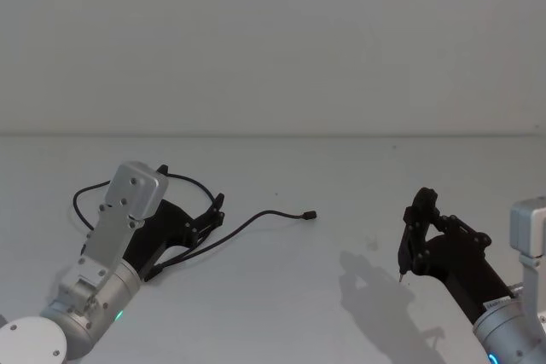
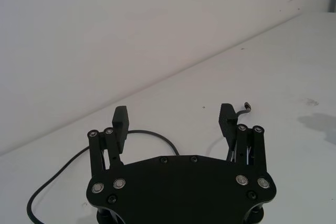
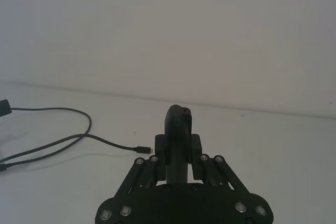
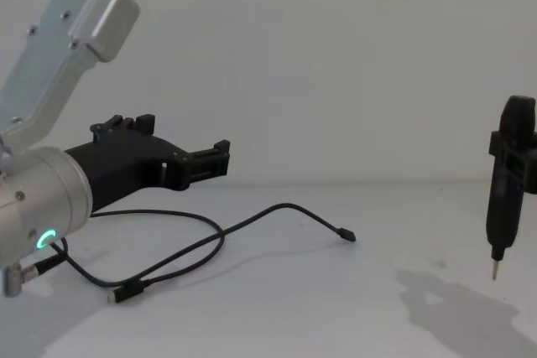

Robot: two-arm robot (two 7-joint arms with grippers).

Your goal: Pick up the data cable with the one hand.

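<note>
White tabletop (image 1: 281, 313) runs back to a plain white wall (image 1: 273, 40), and from my station that is the whole setting. On the robot's left side I see the data cable (image 1: 256, 221) lying flat on the table. It bows out in a wide loop beside the left arm, then runs toward the middle, where one small plug (image 1: 311, 215) rests in the open. From the chest camera the cable (image 4: 252, 225) doubles back on itself, with its other plug (image 4: 117, 295) near the front edge by the left arm. The left gripper (image 1: 218, 209) hangs over the looped part, raised off the surface in the chest view (image 4: 223, 159) and not touching the cable. Its jaws are spread wide with nothing between them. On its own wrist camera the left gripper (image 2: 174, 111) looks down past both fingers (image 2: 121, 115), and the cable (image 2: 52, 179) curves across the table beneath them. The right gripper (image 1: 423, 200) sits well apart on the robot's right side, above the table and away from the cable. Its fingers are closed on a black pen-like tool, as its wrist camera shows (image 3: 178, 121). From the chest camera the right gripper (image 4: 513, 136) appears edge-on, with the thin pointed tool (image 4: 493, 266) hanging down from it.
</note>
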